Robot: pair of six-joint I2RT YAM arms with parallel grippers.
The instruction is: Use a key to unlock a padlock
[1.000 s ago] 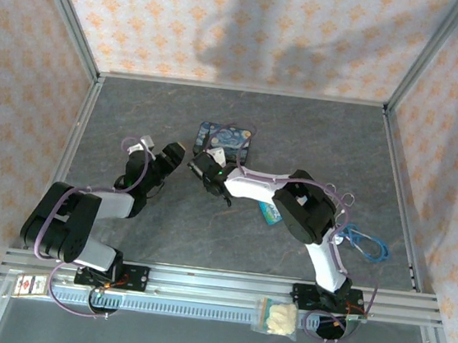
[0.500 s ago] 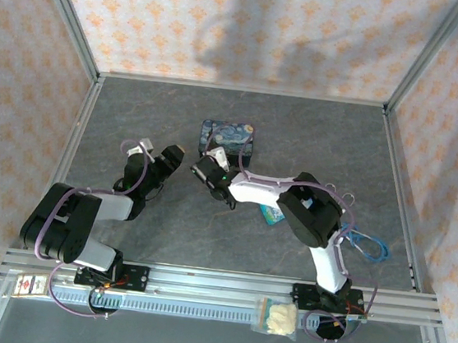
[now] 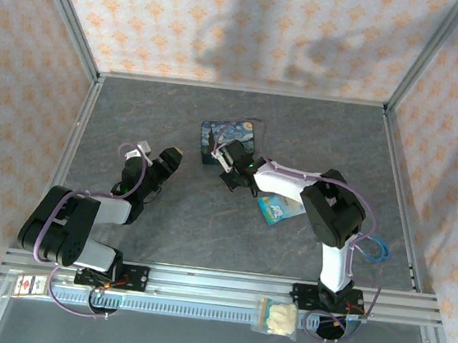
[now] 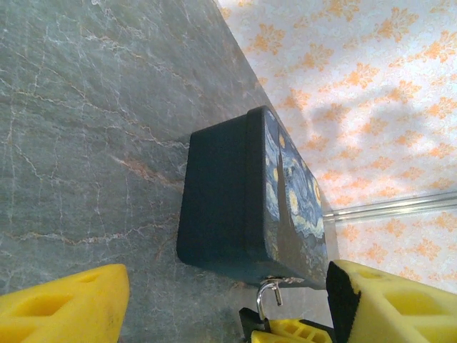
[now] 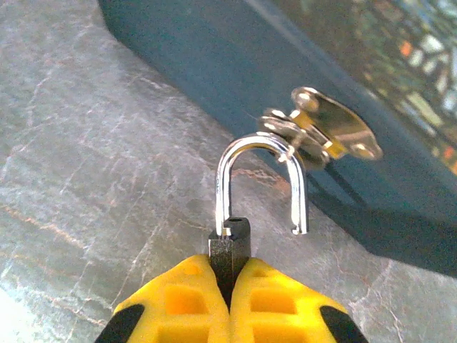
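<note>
Right wrist: padlock [image 5: 230, 246] body pinched between right jaws, shackle [image 5: 223, 187] apparently through tin hasp [image 5: 335, 132]; left jaws spread.

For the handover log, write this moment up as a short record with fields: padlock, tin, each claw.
padlock: tiny dark-bodied padlock with silvery U-shaped shackle; one shackle leg is free of the body, so it is open
shackle position: at the brass latch of the blue starry-night tin box, apparently hooked through it
right claw: shut on the padlock body
left claw: open, empty, facing the tin
</note>
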